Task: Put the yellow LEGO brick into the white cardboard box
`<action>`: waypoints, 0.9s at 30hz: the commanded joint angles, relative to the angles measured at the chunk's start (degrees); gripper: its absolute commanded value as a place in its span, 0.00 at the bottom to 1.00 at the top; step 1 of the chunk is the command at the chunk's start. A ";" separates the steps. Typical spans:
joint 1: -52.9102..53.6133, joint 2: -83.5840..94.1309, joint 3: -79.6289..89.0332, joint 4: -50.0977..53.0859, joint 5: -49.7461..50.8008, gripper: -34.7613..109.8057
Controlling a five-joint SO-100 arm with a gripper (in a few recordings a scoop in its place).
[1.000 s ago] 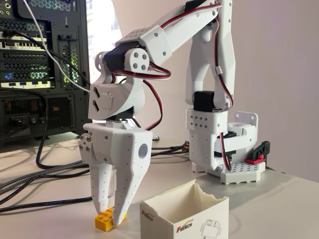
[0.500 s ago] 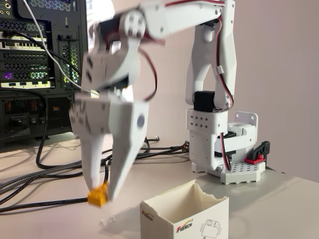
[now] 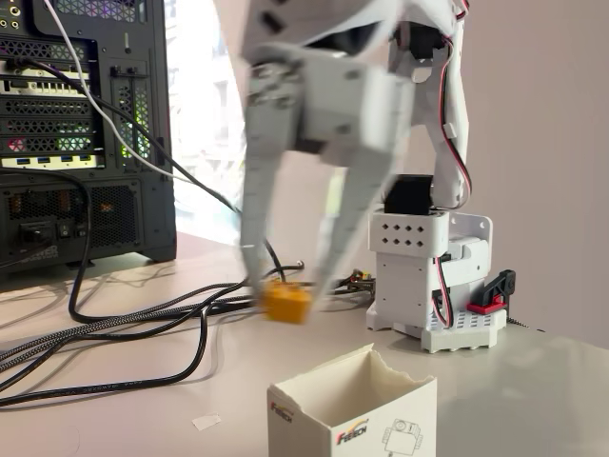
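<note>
Lifted higher and swung right since half a second ago, brick (image 3: 286, 303) now hangs mid-frame, blurred, above and left of the box (image 3: 354, 411), clear of the table (image 3: 533, 381). Gripper (image 3: 287, 286) fingers are spread at the tips; brick sits between them, contact too blurred to tell. Cables (image 3: 124, 328) lower left, computer tower (image 3: 81, 124) upper left.

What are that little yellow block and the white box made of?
The yellow LEGO brick looks like smooth moulded plastic, though it is motion-blurred here. The white cardboard box seems to be thin matte card: its rim is torn and uneven, and a logo is printed on its side.
</note>
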 commanded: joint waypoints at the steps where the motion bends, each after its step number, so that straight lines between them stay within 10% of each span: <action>1: -6.06 7.56 -1.67 -2.46 3.16 0.18; 27: -4.66 12.66 6.50 -5.80 0.62 0.26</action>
